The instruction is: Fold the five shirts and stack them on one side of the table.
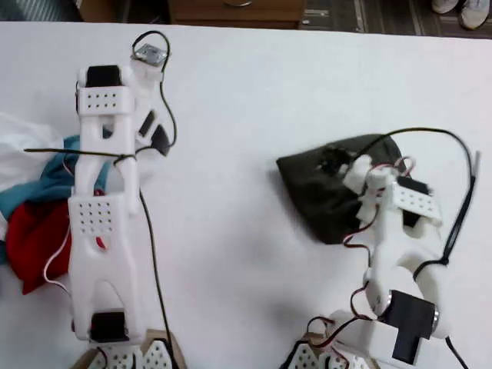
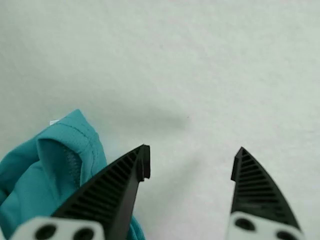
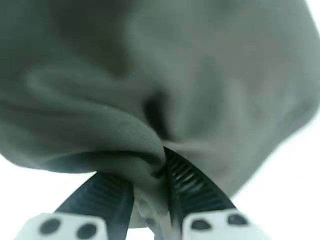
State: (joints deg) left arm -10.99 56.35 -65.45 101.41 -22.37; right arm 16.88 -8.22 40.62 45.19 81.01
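My right gripper [image 3: 150,172] is pinched tight on a bunched ridge of the dark shirt [image 1: 315,192]: could slip or drag it crumpled. My left gripper [image 2: 192,160] gapes empty, well apart from that shirt

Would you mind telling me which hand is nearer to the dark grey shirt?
Right. The right hand is clamped on a fold of the dark grey shirt; the left hand is open above bare table beside the teal shirt.
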